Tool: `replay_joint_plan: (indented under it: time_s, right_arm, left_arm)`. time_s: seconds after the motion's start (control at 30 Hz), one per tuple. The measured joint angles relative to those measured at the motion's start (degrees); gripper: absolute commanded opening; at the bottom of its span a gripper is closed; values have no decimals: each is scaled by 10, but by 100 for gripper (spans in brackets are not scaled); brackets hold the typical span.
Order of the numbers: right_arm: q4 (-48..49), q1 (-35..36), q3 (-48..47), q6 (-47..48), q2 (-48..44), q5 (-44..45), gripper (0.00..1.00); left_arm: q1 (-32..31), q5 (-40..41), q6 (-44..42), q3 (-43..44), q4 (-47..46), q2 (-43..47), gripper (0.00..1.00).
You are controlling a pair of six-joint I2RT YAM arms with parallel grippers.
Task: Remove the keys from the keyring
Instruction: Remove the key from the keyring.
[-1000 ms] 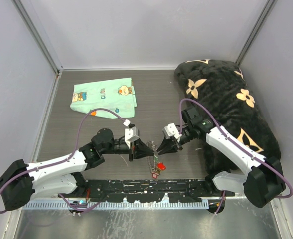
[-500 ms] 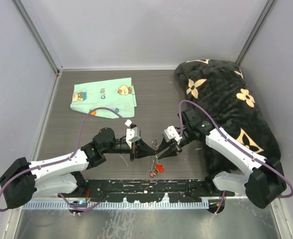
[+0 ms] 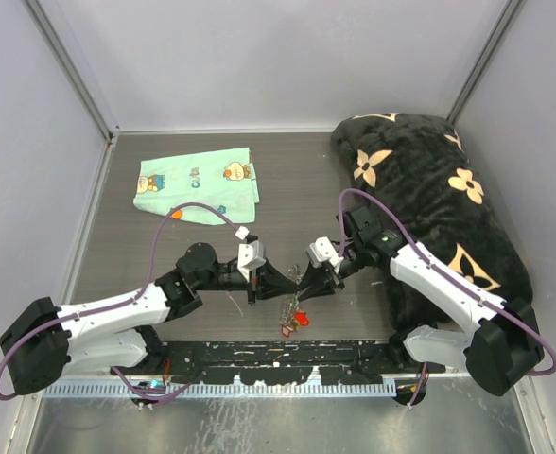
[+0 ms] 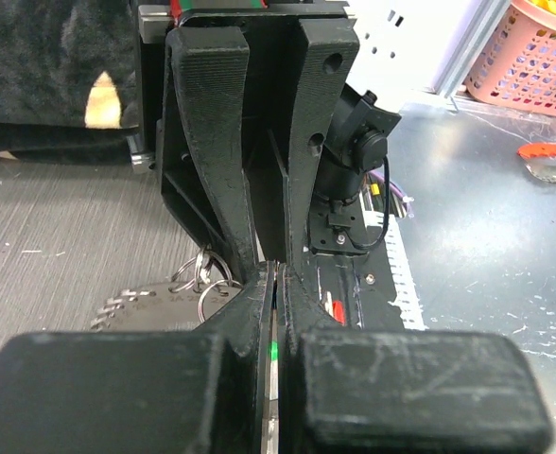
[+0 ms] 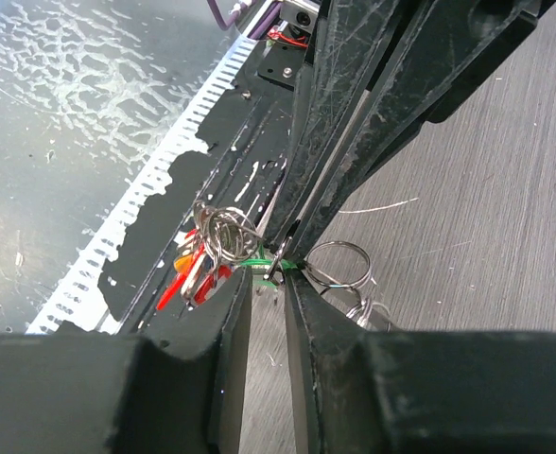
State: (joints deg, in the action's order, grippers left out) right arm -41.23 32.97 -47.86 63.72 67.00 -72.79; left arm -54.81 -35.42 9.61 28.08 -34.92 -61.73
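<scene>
Gleaming red-headed silver keys (image 5: 205, 260) bunch beside thin round wire keyring (image 5: 339, 246).

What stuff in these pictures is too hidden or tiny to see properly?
- keys: top view, too small to count; right wrist view, bunched together.
- What the left gripper pinches: left wrist view, only a green sliver shows between its closed fingers.
- keyring: left wrist view, mostly behind the left gripper.
</scene>
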Motion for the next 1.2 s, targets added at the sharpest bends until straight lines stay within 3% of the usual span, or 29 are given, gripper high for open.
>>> replay_joint_plan:
  time_s: [0.2, 0.53, 0.77, 1.2]
  right_arm:
    - [2, 0, 0, -19, 0, 0, 16]
    - [3, -9, -3, -39, 0, 0, 13]
    - [4, -17, -3, -47, 0, 6, 26]
    - [34, -24, -1, -71, -36, 35, 28]
  left_arm:
    - [0, -2, 0, -3, -4, 5, 0]
    - [0, -9, 0, -17, -13, 26, 0]
    - [0, -4, 0, -29, -21, 28, 0]
    - [0, 57, 35, -75, -107, 11, 0]
